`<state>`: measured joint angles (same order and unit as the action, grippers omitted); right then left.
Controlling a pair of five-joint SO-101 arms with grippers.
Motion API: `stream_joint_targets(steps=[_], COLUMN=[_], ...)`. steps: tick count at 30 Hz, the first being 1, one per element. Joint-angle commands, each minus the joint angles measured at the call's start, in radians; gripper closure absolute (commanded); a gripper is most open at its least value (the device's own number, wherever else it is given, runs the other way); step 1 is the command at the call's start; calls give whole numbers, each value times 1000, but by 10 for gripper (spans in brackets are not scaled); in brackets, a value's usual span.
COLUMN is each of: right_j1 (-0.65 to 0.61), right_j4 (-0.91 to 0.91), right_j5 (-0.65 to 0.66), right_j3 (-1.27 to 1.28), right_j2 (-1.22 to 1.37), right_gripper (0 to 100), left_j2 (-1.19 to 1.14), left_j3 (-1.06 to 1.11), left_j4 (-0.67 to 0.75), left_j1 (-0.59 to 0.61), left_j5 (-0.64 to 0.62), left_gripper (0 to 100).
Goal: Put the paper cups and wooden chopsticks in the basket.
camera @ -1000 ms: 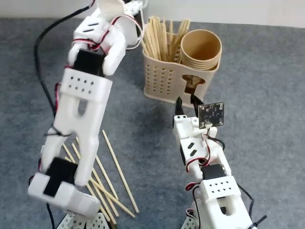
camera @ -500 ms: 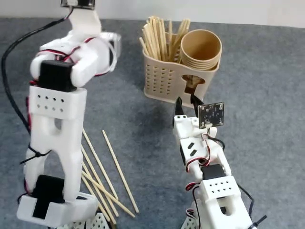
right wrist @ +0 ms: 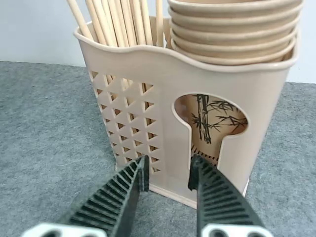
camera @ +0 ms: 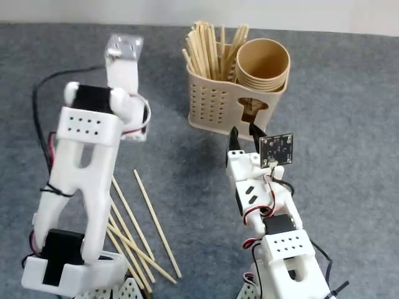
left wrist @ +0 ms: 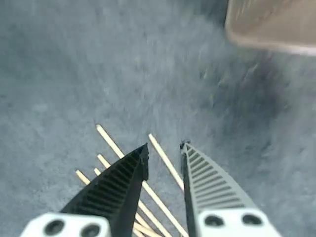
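The left jaws are hovering slightly parted and empty above loose wooden chopsticks (camera: 157, 223). The right jaws, likewise parted and empty, are facing the basket (right wrist: 143, 84) holding stacked paper cups (right wrist: 232, 34).

The basket (camera: 215, 106) is standing on the table (camera: 349, 124) toward twelve o'clock, holding the wooden chopsticks (camera: 209, 47) upright in its nine o'clock side and the stacked paper cups (camera: 263, 62) in its three o'clock side. Toward seven o'clock, loose chopsticks (camera: 158, 225) are lying flat on the table, well apart from the basket, with the left gripper (left wrist: 163, 146) hanging over their twelve o'clock ends. The right gripper (right wrist: 168, 170) is sitting just beside the basket at its six o'clock, pointing at its wall.
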<state>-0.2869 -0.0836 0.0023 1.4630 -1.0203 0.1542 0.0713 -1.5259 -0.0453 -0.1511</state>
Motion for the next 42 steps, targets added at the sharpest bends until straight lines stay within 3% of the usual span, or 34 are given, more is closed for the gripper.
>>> stream_joint_targets(steps=[1,10,17,22,27,33,42], right_j1=[-7,-7,-7,-7,-7,-7,-7], right_j4=[-24,-24,-24,-24,-24,-24,-24], right_j5=[-2,-2,-2,-2,-2,-2,-2], right_j3=[-4,-4,-4,-4,-4,-2,-2], right_j2=[-30,-30,-30,-30,-30,-30,-30], right_gripper=[854,854,854,854,854,854,854], left_j2=[44,33,33,31,-13,-128,-110], left_j3=[147,432,677,751,733,622,561], left_j4=[115,282,582,701,707,706,707], left_j1=[13,10,12,7,7,5,5], left_j5=[11,11,9,8,3,2,0], left_gripper=[880,880,880,881,886,995,994])
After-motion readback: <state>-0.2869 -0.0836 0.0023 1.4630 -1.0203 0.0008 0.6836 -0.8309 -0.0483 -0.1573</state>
